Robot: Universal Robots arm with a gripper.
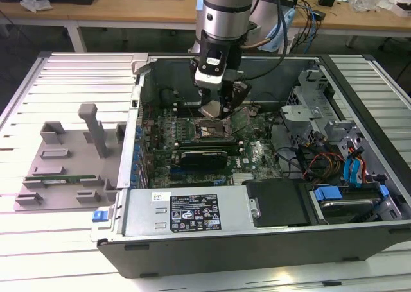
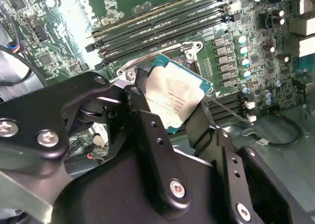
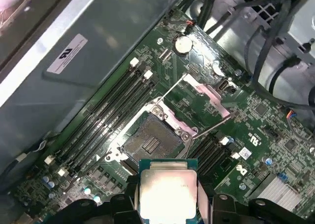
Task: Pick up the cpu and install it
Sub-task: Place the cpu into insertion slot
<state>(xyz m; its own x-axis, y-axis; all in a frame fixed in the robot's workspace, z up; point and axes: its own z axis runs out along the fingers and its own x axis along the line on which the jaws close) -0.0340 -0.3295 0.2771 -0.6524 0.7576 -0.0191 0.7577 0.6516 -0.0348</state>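
Gripper is clamped on the cpu, with black fingers on two opposite edges. Same grip in the first wrist view: gripper, cpu. The silver lid faces both wrist cameras, with a thin green rim around it. In the second wrist view the chip sits tilted between the fingers. The cpu is in the air, not seated.

Just beyond it is the socket, bare, contact grid exposed, load plate swung up and open. Memory slots run alongside the socket, with another bank on its opposite side. A coin cell sits further along the motherboard.

In the exterior view the gripper hangs from the arm inside the open case, just above the socket. A black expansion card lies just beside the socket, on the camera side. A labelled metal cover runs along the near wall. Drive bays with blue tabs are at the exterior view's right.

Outside the case, at the exterior view's left, a grey tray with upright posts sits on the slatted table, well apart from the gripper. A green memory stick lies in the tray. Wooden workbenches run across the back.
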